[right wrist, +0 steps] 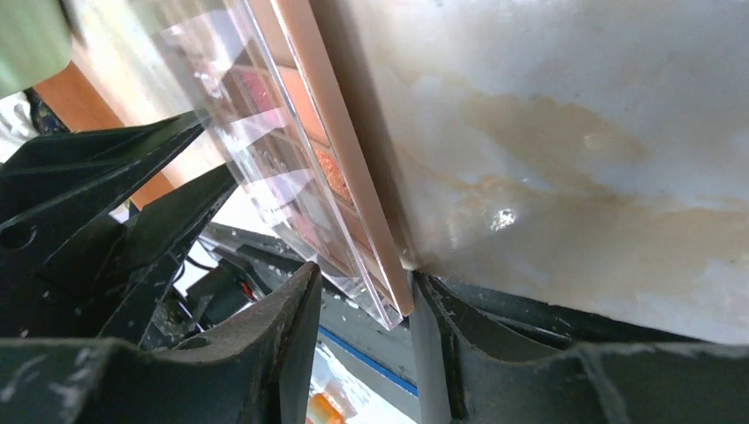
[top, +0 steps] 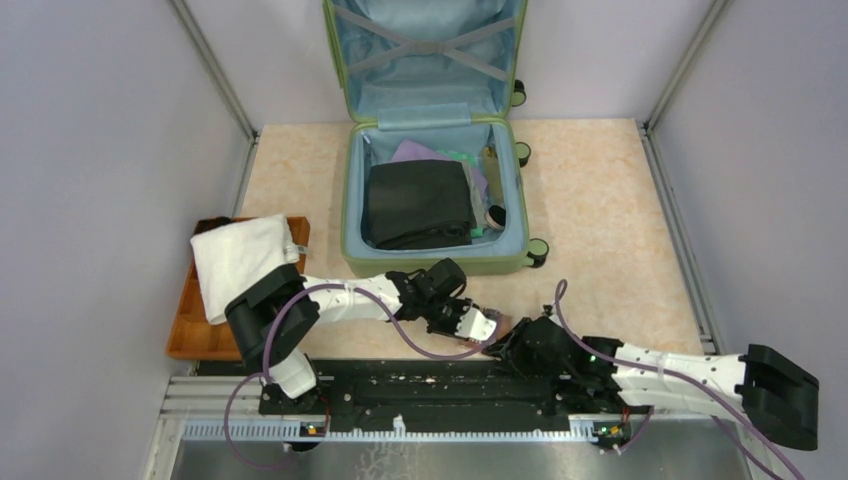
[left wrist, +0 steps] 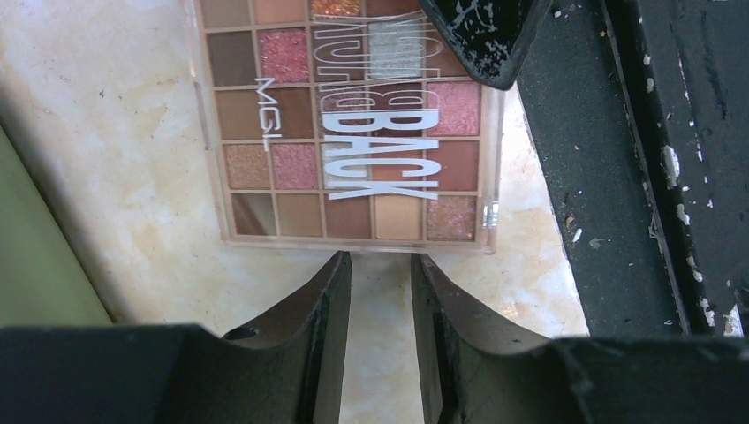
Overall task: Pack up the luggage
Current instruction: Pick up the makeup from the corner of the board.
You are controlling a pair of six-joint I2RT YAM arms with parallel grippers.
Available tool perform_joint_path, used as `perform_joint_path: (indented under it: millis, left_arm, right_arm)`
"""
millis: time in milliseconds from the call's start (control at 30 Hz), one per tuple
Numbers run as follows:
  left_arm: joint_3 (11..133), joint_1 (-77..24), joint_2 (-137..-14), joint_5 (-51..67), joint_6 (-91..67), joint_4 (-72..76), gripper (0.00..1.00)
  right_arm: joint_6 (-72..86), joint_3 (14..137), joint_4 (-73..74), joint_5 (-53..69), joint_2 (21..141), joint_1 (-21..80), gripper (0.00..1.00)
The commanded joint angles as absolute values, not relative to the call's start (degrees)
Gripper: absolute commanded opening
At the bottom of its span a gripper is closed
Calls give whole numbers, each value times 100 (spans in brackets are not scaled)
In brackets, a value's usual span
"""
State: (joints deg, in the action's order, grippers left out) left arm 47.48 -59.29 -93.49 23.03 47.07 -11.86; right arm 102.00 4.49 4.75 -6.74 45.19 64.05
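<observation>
The luggage [top: 432, 266] lies open on the bench [top: 600, 200], just beyond the left hand. Its raised lid is cut off by the top of the overhead view, so only crossed straps [top: 425, 45] on pale-blue lining show there. The shell is light green, with small black wheels [top: 537, 252] on the side nearer the right hand [top: 505, 335]. In the base a black folded cloth [top: 418, 203] covers most of what lies under it. Purple and green scraps peek out past it, too small to name. Back and to the left of the left hand [top: 488, 325], a white towel [top: 240, 262] hides much of a wooden tray [top: 195, 335].

From overhead the two hands meet low by the bench's near edge, and the thing between them is barely a speck. The left wrist view shows it plainly: an eyeshadow palette [left wrist: 353, 132] flat on the bench, just ahead of the left hand, whose fingers [left wrist: 331, 291] stand slightly apart with nothing between them. The palette's far end is cut off, with one tip of the right hand over it. Only the right wrist view shows the palette's edge sitting between the right hand's fingers [right wrist: 300, 309]. I cannot tell whether they pinch it.
</observation>
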Motion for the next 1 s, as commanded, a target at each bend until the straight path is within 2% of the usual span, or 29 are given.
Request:
perform_joint_path:
  millis: [0,333,567,700,800,833,933,967]
  left_arm:
    - [4630,-6133,-9475,2502,4777,-1679,38]
    - [4892,-6056,-9231,2446,4674,-2203,37]
    - [5317,-5657,-8918,2547,4568,-2888,37]
    - [5794,-4958,-8548,2885,4656,-3761,37]
    - [6126,-4374,-8066,3233,4870,-4569,41]
    - [6244,-4252,-7913,3268,4857,-4785,46]
    - [6647,-3841,-7556,3327,4594,-5024,89]
    - [6795,-3678,-7511,3417,4533,-5117,97]
  right_arm:
    - [9868,754,270,-1970,3941,6453,22]
    - [9607,870,450,-2048,3517,6487,1]
    - [9436,1203,982,-2245,3507,6487,0]
    - [9112,1607,1655,-2236,3498,6487,0]
    - [8558,2085,2262,-2037,3494,6487,0]
    - [8324,2266,2431,-1914,3521,6487,0]
    - [7517,2739,2522,-1287,3708,6487,0]
    - [7261,2906,2500,-1045,3822,6487,0]
